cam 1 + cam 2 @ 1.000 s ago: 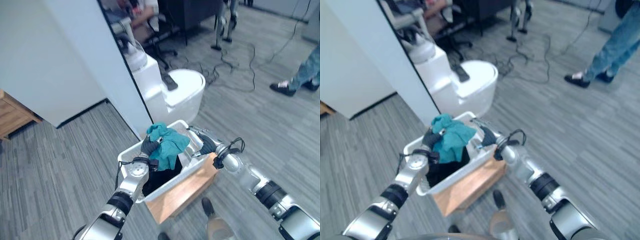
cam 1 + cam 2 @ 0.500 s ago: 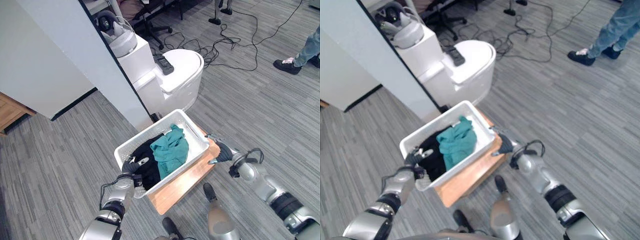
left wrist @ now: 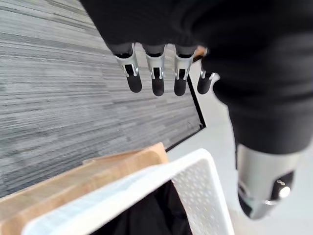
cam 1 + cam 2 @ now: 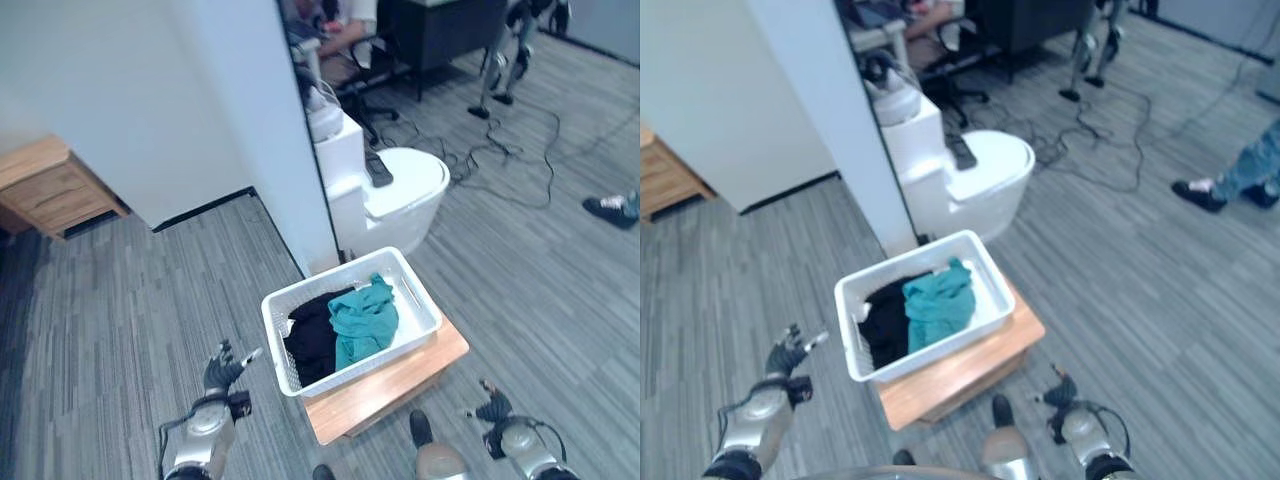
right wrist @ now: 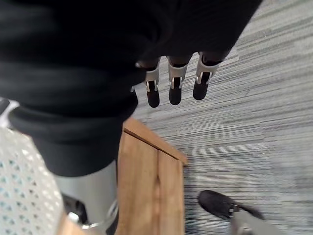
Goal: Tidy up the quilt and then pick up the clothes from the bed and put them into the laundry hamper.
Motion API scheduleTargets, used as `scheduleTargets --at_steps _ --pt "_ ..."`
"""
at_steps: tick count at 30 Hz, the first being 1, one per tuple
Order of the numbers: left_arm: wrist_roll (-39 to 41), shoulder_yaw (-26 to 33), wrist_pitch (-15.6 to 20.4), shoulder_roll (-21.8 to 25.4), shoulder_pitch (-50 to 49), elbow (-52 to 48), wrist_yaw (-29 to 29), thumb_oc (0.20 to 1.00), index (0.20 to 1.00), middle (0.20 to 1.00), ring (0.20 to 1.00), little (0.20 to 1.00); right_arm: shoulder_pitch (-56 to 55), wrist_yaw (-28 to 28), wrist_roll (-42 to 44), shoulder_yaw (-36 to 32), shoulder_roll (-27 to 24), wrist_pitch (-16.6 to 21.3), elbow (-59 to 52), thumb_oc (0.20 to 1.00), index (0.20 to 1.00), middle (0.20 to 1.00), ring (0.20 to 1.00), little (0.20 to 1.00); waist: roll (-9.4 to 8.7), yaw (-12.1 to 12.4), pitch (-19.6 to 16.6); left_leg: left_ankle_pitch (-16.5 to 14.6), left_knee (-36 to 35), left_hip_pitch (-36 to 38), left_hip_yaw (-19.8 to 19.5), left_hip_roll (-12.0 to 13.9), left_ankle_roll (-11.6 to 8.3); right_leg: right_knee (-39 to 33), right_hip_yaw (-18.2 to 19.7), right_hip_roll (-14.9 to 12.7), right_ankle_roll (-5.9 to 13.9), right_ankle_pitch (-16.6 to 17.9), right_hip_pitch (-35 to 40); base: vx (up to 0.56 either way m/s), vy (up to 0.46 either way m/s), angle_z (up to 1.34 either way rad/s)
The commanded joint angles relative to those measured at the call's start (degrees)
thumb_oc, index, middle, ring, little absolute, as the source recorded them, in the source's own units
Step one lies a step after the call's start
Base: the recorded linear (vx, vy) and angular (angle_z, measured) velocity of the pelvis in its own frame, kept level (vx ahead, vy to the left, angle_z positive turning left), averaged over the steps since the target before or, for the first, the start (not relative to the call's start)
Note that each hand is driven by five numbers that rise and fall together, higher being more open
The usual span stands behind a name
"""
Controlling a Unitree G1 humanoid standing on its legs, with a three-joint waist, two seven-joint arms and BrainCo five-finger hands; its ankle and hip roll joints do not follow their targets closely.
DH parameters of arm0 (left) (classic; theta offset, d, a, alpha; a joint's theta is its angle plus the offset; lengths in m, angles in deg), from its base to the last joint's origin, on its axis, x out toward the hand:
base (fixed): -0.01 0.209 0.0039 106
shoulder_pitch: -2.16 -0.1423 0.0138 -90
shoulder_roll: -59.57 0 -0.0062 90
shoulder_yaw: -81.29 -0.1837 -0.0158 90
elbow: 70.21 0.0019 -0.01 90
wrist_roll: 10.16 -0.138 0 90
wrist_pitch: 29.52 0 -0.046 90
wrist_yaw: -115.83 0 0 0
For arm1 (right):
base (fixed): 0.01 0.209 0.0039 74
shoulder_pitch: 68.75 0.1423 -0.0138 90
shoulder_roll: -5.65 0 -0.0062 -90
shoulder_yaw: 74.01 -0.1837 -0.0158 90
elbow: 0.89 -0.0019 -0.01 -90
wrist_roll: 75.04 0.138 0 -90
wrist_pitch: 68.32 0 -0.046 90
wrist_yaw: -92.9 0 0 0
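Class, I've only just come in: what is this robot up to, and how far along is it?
The laundry hamper, a white basket on a low wooden stand, already holds a teal garment and a black garment. Neither hand holds anything. The left hand is beside the hamper over the grey floor, fingers straight. The right hand is low by the stand's other side, also open.
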Motion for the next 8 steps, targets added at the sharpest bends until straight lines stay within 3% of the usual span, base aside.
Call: scheduleTargets --at_steps 1,8 --pt "-5.36 -2.25 -0.69 0.14 3.26 8.56 -0.5 1.0 1.0 1.0 1.0 1.0 5.15 -0.81 0.0 1.18 1.78 0.06 3.84 1.0 1.0 1.0 1.0 1.0 -0.94 0.55 -0.94 -4.64 0.18 1.7 -0.9 0.23 -0.42 0.19 -1.63 -2.43 2.69 -7.56 1.76 0.0 0.025 0.23" --pt "-10.7 -0.82 -4.41 -4.94 1.62 29.07 0.58 1.0 1.0 1.0 1.0 1.0 5.24 0.5 6.23 0.07 4.24 0.04 6.31 1.0 1.0 1.0 1.0 1.0 -1.28 0.56 -1.57 -4.91 0.18 2.33 -1.11 -0.05 -0.27 0.19 -1.6 -2.64 2.62 -7.86 2.44 0.0 0.009 0.03"
